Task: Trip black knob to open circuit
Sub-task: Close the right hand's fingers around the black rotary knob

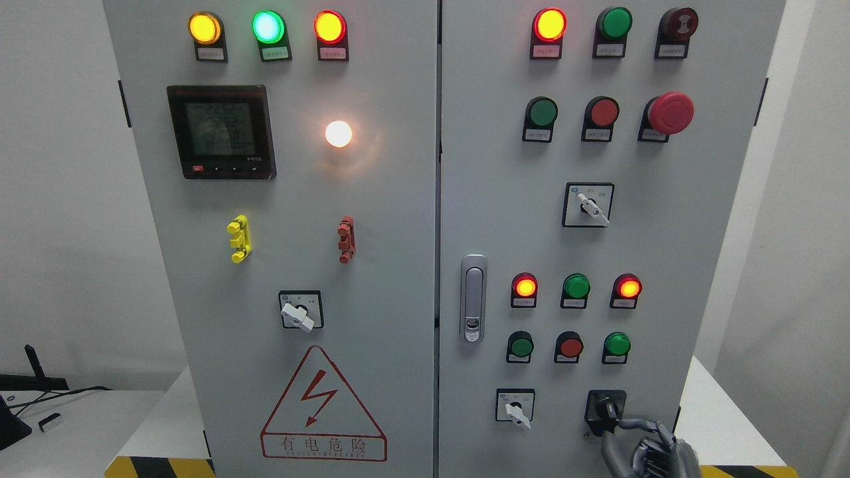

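Black knob (605, 409) low on the right cabinet door (664, 232), near the door's right edge, just right of a white selector switch (515, 406). Right hand (637, 441) up from the bottom edge, fingers (631, 423) curled against the knob's lower right; firm grasp hard to confirm. Rows of lamps and buttons above, counter (724, 425) just beyond the cabinet edge.

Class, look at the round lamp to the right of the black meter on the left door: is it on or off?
On. The round lamp glows bright white and throws a warm halo on the grey door around it.
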Available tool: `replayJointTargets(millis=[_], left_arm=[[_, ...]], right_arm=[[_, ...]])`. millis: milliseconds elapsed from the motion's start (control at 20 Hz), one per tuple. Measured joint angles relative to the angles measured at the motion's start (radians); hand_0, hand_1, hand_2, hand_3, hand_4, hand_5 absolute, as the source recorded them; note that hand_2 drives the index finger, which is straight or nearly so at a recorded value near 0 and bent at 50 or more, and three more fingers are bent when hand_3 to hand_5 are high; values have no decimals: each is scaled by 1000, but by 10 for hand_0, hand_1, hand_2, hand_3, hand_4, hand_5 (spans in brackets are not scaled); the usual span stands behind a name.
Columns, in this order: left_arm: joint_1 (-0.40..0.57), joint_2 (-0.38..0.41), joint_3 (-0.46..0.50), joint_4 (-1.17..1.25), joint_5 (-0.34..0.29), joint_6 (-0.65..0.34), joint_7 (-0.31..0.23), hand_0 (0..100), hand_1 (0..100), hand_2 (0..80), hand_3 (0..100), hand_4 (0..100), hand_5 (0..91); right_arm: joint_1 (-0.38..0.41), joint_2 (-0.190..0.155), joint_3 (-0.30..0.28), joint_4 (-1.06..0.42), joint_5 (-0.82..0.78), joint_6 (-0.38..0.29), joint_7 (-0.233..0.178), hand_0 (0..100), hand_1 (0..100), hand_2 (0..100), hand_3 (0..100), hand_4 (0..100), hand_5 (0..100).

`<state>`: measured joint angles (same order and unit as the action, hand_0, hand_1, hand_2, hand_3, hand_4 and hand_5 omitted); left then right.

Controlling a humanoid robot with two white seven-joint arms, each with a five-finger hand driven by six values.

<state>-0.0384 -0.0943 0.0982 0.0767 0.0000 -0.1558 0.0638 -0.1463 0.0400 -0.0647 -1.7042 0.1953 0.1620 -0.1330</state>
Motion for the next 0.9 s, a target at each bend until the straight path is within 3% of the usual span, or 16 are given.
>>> replayJointTargets(millis=[900], left_arm=[[0,0,0,0,0,0,0,120,389,0,0,0,0]], right_arm=[[-4,6,12,0,2,0,-3,354,732,481,977,1000,1000]])
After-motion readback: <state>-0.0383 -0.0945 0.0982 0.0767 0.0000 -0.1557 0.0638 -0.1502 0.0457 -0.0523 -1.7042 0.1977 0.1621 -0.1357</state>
